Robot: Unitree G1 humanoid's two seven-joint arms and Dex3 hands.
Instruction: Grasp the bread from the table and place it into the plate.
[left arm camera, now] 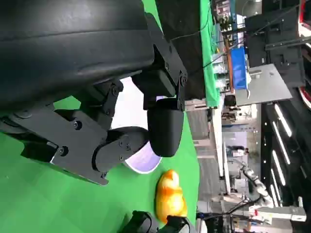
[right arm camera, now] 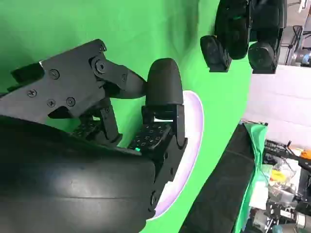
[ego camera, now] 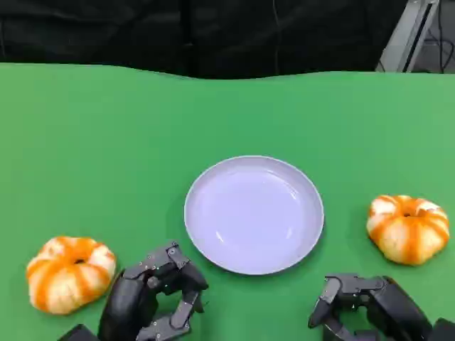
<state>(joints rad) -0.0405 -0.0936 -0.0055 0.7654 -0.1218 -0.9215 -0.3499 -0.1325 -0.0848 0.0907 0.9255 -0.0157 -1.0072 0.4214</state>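
Nearest the camera, the left hand [ego camera: 153, 298] hovers low over the green surface [ego camera: 106, 156], fingers curled inward around nothing. The right hand [ego camera: 370, 309] sits at the opposite near corner, fingers likewise bent in and holding nothing. Just outside the left hand lies one pumpkin-shaped bread [ego camera: 70, 273], orange and white. A second bread [ego camera: 408, 228] rests beyond the right hand, a little farther out. Between them, slightly farther back, stands the pale plate [ego camera: 254, 214], with nothing in it.
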